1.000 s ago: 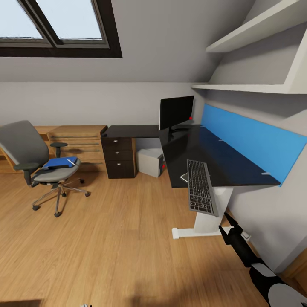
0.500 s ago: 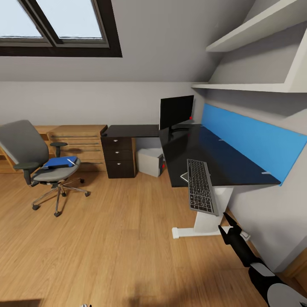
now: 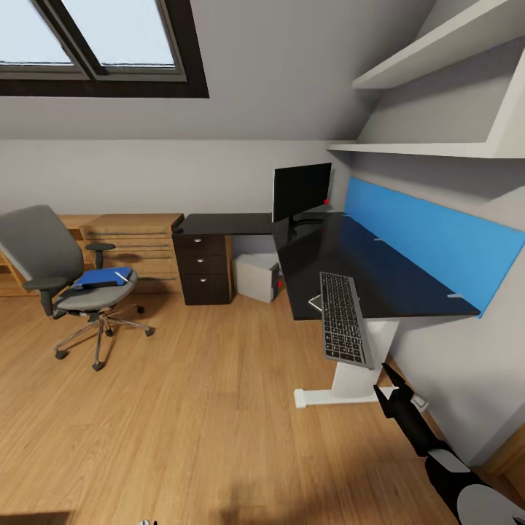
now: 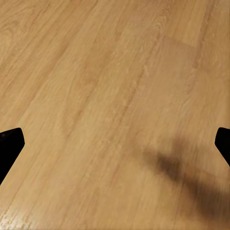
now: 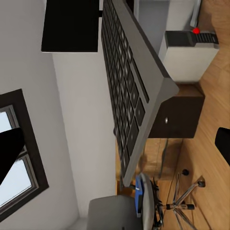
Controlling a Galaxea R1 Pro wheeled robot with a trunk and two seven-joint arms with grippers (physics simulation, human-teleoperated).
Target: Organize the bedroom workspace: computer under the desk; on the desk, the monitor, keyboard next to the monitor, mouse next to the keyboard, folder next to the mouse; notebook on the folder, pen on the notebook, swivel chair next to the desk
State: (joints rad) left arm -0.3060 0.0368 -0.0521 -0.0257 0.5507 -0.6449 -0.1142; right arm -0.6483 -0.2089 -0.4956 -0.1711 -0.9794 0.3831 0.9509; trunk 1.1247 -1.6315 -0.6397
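The grey keyboard [image 3: 343,317] lies lengthwise on the black desk [image 3: 364,270], its near half hanging past the front edge. My right gripper [image 3: 380,383] sits just below and in front of that overhanging end, open, with the keyboard [image 5: 129,91] seen between its spread fingers. The monitor [image 3: 301,191] stands at the desk's far corner. The pale computer case [image 3: 257,277] sits on the floor under the desk. The grey swivel chair [image 3: 65,284] stands far left with the blue folder [image 3: 102,278] on its seat. My left gripper [image 4: 115,143] hangs open over bare wood floor.
A small pale item [image 3: 315,302] peeks out beside the keyboard at the desk edge. A dark drawer unit [image 3: 204,268] and a wooden dresser [image 3: 135,244] line the back wall. A blue panel [image 3: 430,244] backs the desk, with shelves [image 3: 423,149] above. Wood floor [image 3: 189,408] lies between chair and desk.
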